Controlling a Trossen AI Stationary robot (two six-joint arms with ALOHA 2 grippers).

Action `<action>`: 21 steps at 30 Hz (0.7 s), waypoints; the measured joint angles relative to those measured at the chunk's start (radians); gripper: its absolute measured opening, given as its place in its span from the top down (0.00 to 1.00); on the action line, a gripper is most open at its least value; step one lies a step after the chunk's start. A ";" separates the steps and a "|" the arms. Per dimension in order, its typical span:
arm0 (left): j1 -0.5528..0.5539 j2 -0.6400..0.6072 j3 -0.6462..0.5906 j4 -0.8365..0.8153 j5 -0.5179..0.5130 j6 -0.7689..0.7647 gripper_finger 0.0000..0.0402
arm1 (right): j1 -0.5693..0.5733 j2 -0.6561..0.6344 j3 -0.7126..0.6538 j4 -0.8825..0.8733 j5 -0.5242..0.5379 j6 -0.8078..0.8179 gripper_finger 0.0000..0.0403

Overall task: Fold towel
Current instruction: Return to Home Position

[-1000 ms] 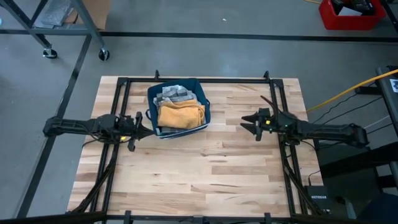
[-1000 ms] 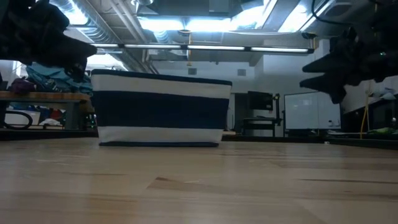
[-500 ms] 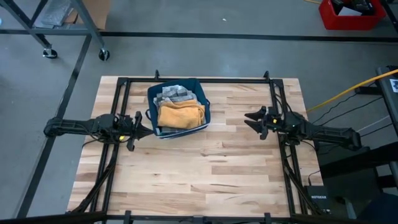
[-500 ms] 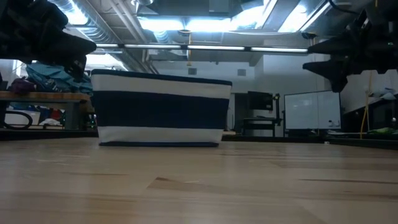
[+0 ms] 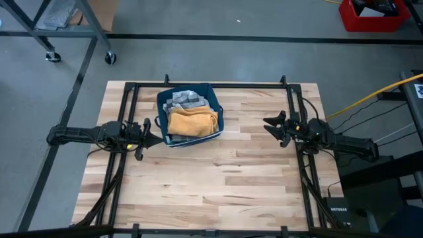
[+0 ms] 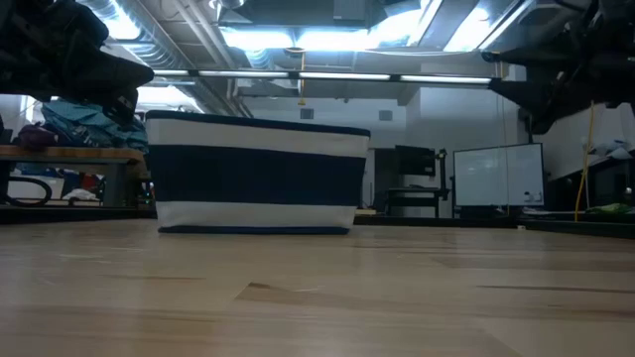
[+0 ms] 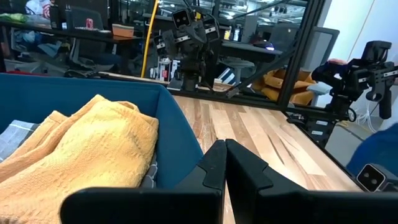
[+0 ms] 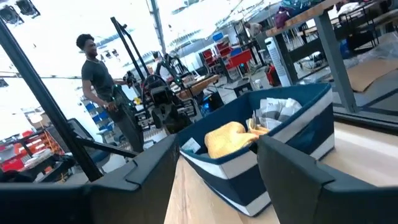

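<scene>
Both empty: left gripper [image 5: 157,138] closed, right gripper [image 5: 270,125] spread apart.

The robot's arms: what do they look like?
Both are slim, black, jointed limbs. The left gripper and right gripper each have two flat, angular black fingers. There is a small yellow spot near each wrist.

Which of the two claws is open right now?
The right gripper, near the right edge of the table: its fingers are spread apart. The left gripper, beside the blue basket, has its fingers pressed together.
</scene>
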 joint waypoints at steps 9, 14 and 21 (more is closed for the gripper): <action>0.000 0.000 0.000 0.000 0.000 0.002 1.00 | -0.001 -0.001 0.000 -0.045 0.000 0.000 0.45; 0.000 0.000 0.000 0.000 0.000 0.001 1.00 | -0.001 0.000 0.000 -0.091 0.000 0.000 0.45; 0.000 0.000 0.000 -0.001 0.000 0.001 1.00 | -0.001 0.000 0.000 -0.132 -0.001 0.000 0.45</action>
